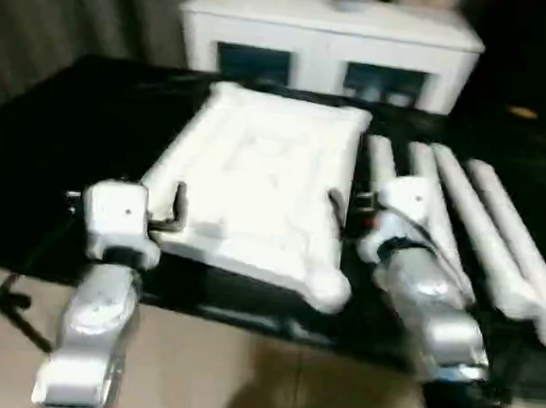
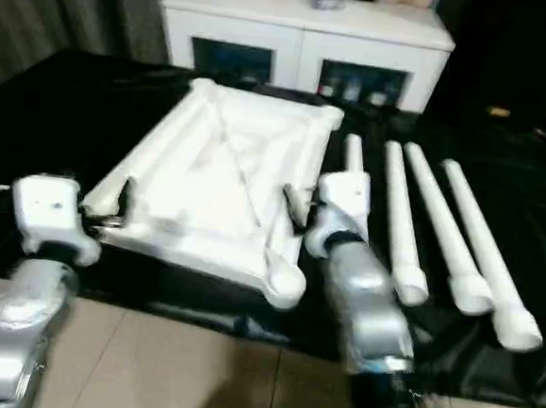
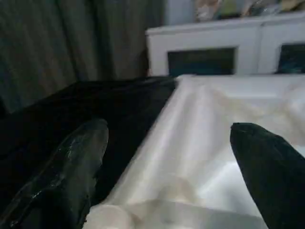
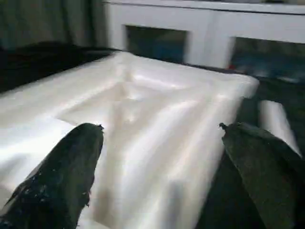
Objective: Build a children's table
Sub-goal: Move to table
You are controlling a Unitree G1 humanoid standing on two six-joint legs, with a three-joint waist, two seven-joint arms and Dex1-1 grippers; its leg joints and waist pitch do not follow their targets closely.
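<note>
- The tabletop [image 2: 220, 186] lies upside down on the black-covered work table [image 2: 63, 102], its raised rim up and its long axis running away from the robot toward the white cabinet [image 2: 305, 36].
- The left gripper [image 2: 121, 206] sits at the near left edge of the tabletop, fingers spread wide with nothing between them; in the left wrist view the rim passes up between its two fingers [image 3: 71, 162].
- The right gripper [image 2: 296, 206] hangs at the near right edge, likewise wide open and empty (the right wrist view shows the slab's rim and right edge ahead of its black fingers [image 4: 66, 167]).
- Four legs [image 2: 459, 238] lie side by side to the right of the tabletop, roughly parallel to its long axis, wide ends toward the robot; the right arm partly covers the one nearest the slab.
- Judgement: the right arm is plainly the nearer one to the legs, which lie just off to its right, while the left can steady the slab.
- Tabletop: smooth white moulded plastic, ribbed diagonally inside, with bulging rounded corner sockets [image 2: 285, 285].
- Legs: smooth white tapered tubes, hollow at the wide end, likely prone to roll on the cloth.
</note>
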